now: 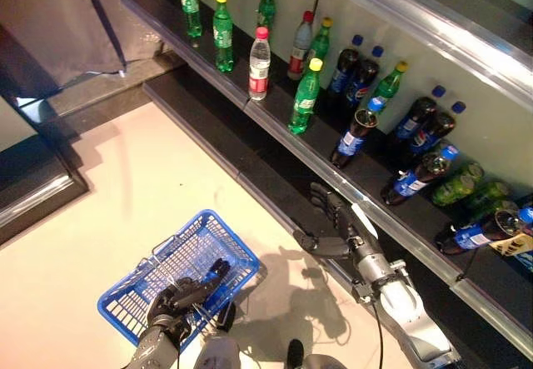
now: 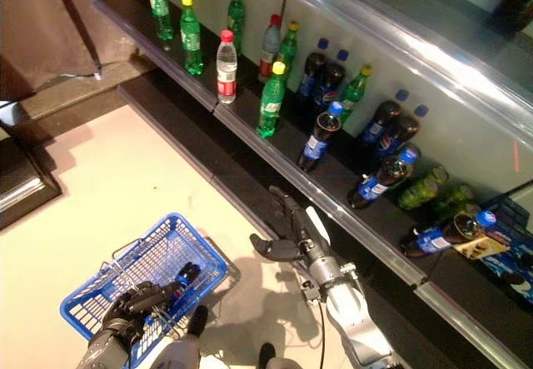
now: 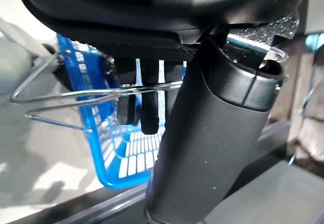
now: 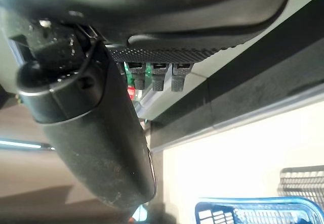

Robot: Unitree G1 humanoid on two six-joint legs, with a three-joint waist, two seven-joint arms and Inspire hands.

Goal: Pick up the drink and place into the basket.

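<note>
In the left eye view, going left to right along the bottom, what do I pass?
Blue basket → left robot hand, curled round the basket's handle → right robot hand, open and empty below the shelf.

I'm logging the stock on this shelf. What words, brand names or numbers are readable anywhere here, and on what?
Only "Pepsi" can be read.
Cola bottles: blue labels, "Pepsi" readable.
Green bottles: labels blurred.
Clear bottle: red label, print illegible.
Blue basket: no text visible.
</note>
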